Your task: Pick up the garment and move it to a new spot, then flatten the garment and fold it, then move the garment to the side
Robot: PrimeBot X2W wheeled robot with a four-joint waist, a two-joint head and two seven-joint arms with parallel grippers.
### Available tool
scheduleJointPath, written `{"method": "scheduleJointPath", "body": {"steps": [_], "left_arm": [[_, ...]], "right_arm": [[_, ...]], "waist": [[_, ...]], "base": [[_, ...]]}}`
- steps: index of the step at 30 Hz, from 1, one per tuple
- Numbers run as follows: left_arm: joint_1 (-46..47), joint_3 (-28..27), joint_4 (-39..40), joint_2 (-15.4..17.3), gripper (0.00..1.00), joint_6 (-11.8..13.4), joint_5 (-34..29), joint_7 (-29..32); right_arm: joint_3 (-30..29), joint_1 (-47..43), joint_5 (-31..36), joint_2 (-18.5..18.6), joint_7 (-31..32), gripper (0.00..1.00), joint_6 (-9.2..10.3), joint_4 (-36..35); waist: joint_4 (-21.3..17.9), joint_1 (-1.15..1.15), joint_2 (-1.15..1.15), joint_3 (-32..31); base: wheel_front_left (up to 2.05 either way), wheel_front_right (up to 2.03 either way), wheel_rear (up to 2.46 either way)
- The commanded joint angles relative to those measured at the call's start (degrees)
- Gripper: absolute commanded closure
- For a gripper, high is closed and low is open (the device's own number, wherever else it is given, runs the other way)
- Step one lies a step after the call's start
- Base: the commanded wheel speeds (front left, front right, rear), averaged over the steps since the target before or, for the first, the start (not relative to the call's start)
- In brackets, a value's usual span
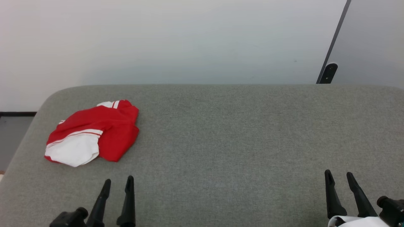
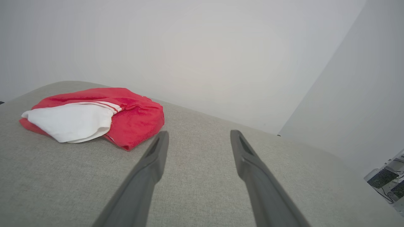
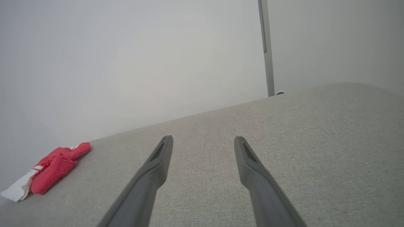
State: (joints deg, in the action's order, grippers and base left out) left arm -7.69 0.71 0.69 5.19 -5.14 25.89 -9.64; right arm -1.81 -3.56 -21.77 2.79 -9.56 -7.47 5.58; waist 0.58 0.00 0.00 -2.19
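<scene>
A crumpled red garment point(image 1: 104, 129) with white panels and stripes lies bunched on the left part of the grey fabric table point(image 1: 236, 135). It also shows in the left wrist view as a red and white heap point(image 2: 126, 116) and, small, at the far left of the right wrist view as the same garment point(image 3: 53, 167). My left gripper point(image 1: 119, 182) stands open near the front edge, a little below and right of the garment, holding nothing. The left gripper point(image 2: 199, 135) has bare table between its fingers. My right gripper point(image 1: 339, 174) is open at the lower right, far from the cloth, seen empty as the right gripper point(image 3: 203, 140).
A pale wall rises behind the table. A dark post with a foot point(image 1: 328, 72) stands at the back right. The table's rounded left corner point(image 1: 47, 101) drops to a grey floor point(image 1: 12, 135). Some equipment point(image 2: 386, 179) sits beyond the table's right side.
</scene>
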Motion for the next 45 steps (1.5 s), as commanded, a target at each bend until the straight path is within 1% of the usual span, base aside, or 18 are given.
{"method": "scheduleJointPath", "body": {"steps": [1, 16, 22, 28, 35, 39, 41, 45], "left_arm": [[-0.55, -0.14, 1.08, 0.03, 0.00, -0.52, -2.35, -0.54], [-1.70, 0.77, 2.84, -0.32, 0.00, -1.24, -11.00, -2.34], [-1.24, 0.70, 2.51, -0.17, 0.00, -1.33, -14.15, -3.09], [-0.86, -0.13, 1.53, 0.26, 0.00, -1.45, -16.46, -3.77], [-1.04, -1.98, 0.04, 1.27, 0.00, -1.13, -19.19, -4.55], [-2.03, -2.87, 0.26, 1.47, 0.00, -0.39, -21.15, -4.93], [-2.62, -3.75, 0.85, 1.45, 0.00, 0.20, -22.03, -5.10], [-3.72, -5.06, 2.44, 0.64, 0.00, 1.56, -23.16, -5.49]], "right_arm": [[-0.48, -0.50, 2.07, 0.13, -0.66, 0.00, -0.04, -0.79], [-0.40, -1.71, 10.11, 0.13, -2.46, 0.00, -0.04, -1.82], [0.41, -2.12, 13.14, 0.13, -3.16, 0.00, -0.04, -2.13], [2.22, -2.91, 15.52, 0.12, -3.79, 0.00, -0.04, -2.27], [6.07, -3.14, 17.05, 0.12, -4.61, 0.00, -0.04, -1.95], [8.96, -3.00, 17.44, 0.12, -5.02, 0.00, -0.03, -1.74], [10.65, -2.30, 18.22, 0.08, -5.22, 0.00, -0.04, -1.68], [12.85, -0.55, 19.77, 0.10, -5.64, 0.00, -0.03, -1.01]], "waist": [[0.20, 0.00, 0.00, -0.14], [0.63, 0.00, 0.00, -0.43], [2.62, 0.00, 0.00, -0.79], [7.84, 0.00, 0.00, -1.71], [16.67, 0.00, 0.00, -3.43], [21.37, 0.00, 0.00, -4.43], [22.85, 0.00, 0.00, -4.23], [24.58, 0.00, 0.00, -3.57]], "base": [[0.00, 0.00, 0.00], [0.00, 0.00, 0.00], [0.00, 0.00, 0.00], [0.00, 0.00, 0.00], [0.00, 0.00, 0.00], [0.00, 0.00, 0.00], [0.00, 0.00, 0.00], [0.00, 0.00, 0.00]]}}
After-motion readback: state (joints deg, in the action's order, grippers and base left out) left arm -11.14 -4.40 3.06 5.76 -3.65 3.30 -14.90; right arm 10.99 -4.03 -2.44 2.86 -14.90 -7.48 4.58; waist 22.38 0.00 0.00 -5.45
